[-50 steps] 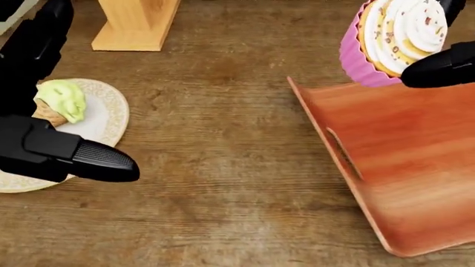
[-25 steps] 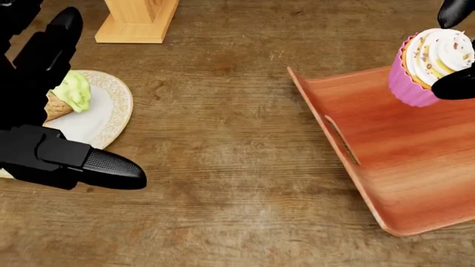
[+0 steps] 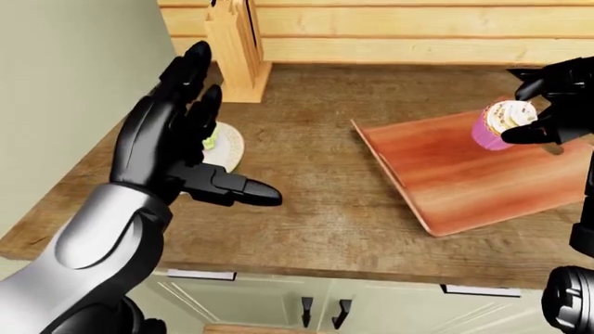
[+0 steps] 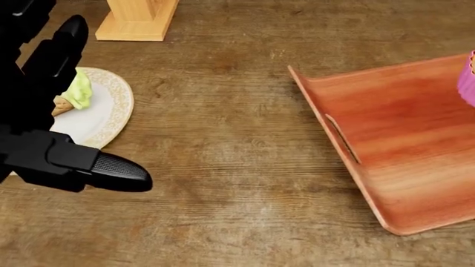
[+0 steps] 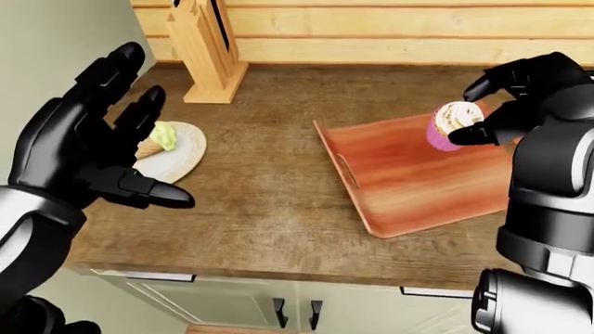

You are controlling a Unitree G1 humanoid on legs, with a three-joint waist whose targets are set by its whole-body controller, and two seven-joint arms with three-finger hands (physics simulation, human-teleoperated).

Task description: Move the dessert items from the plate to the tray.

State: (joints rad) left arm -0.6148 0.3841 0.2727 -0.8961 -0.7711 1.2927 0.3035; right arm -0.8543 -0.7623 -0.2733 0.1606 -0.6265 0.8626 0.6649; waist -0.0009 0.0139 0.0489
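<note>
Now cupcake (image 5: 452,124) farther right over tray (image 5: 409,188); right robot hand (image 5: 506,97) gripping.

The wooden counter (image 3: 315,209) has a dark, worn grain and a lighter edge along the bottom of the eye views; below it stand pale green cabinet doors (image 3: 390,309) with dark handles (image 3: 306,311); behind the counter runs a wall of light horizontal wood planks (image 3: 390,31); on the left rises a plain greenish-grey wall (image 3: 65,90); the light is soft and even.
</note>
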